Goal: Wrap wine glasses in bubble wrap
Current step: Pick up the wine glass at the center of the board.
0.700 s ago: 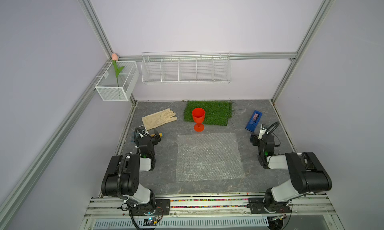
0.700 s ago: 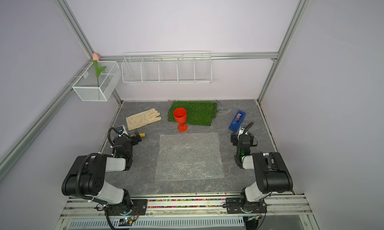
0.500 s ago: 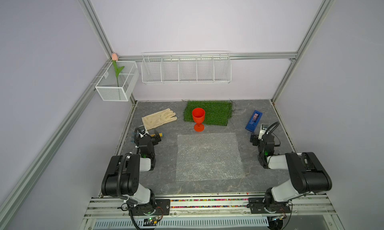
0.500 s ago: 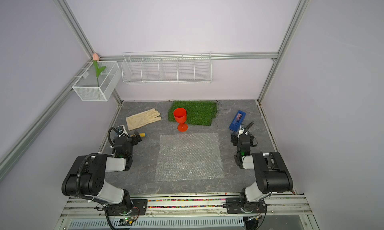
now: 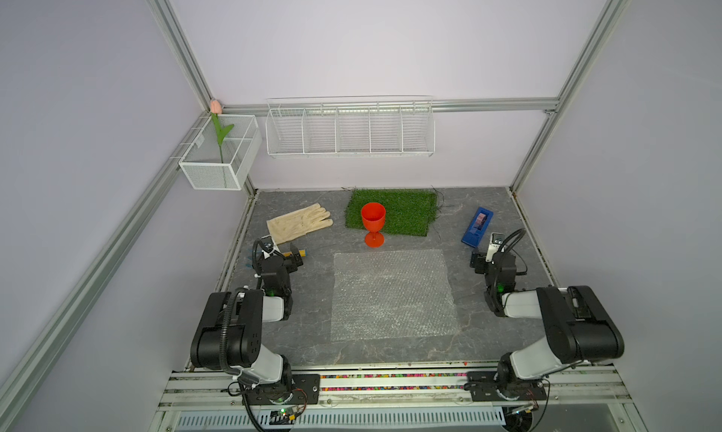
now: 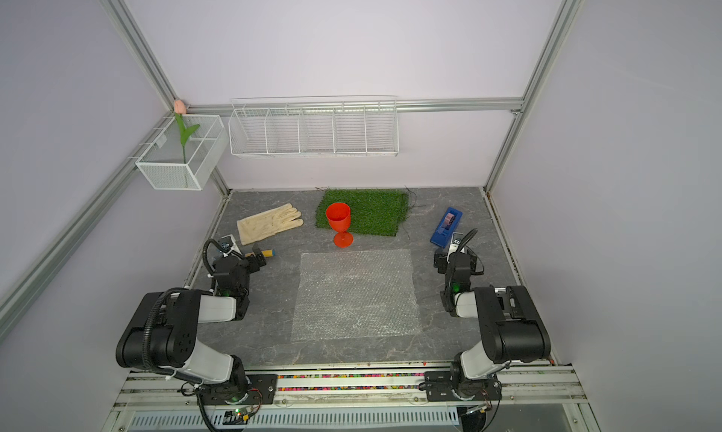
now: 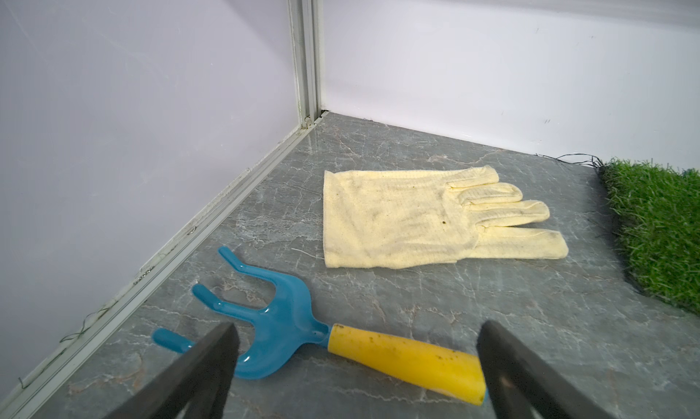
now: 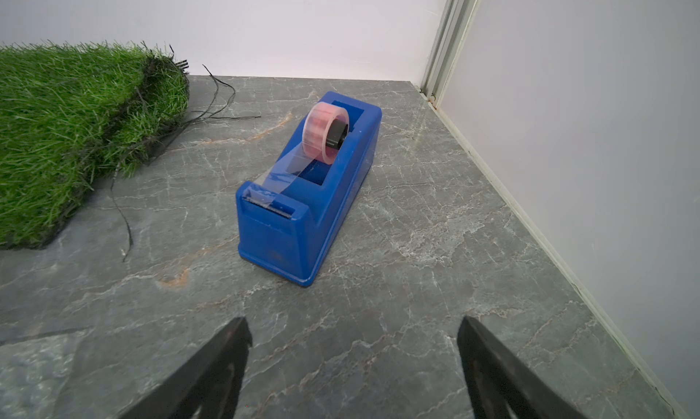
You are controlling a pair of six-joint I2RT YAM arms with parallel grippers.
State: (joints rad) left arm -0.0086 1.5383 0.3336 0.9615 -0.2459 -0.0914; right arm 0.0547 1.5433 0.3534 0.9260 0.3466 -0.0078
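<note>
The left end effector (image 7: 358, 328) stands wide open and empty, low over the counter (image 5: 304, 332). A small garden fork (image 7: 280, 322) lies ungripped just ahead of its tips, with a pale glove (image 7: 416, 224) beyond. The right end effector (image 8: 353, 322) is likewise spread wide and holds nothing, facing a blue tape dispenser (image 8: 307, 186) near the right wall. Neither is near the task's things. The red wine glass (image 5: 373, 223) stands upright, its foot seemingly on bare counter between the green grass mat (image 5: 406, 215) and the far edge of the bubble wrap (image 5: 390, 293), which lies flat between the two arms. Nothing is wrapped yet, so the step in hand looks to be fetching the glass. To do it well, one arm should probably come in level and grip the cup or stem squarely, since the tall, light glass could tip at a glancing touch. It should then lay the glass on its side near one edge of the sheet so the film can roll over it. The other arm had better pin the thin sheet, which will likely slide on the smooth counter.
</note>
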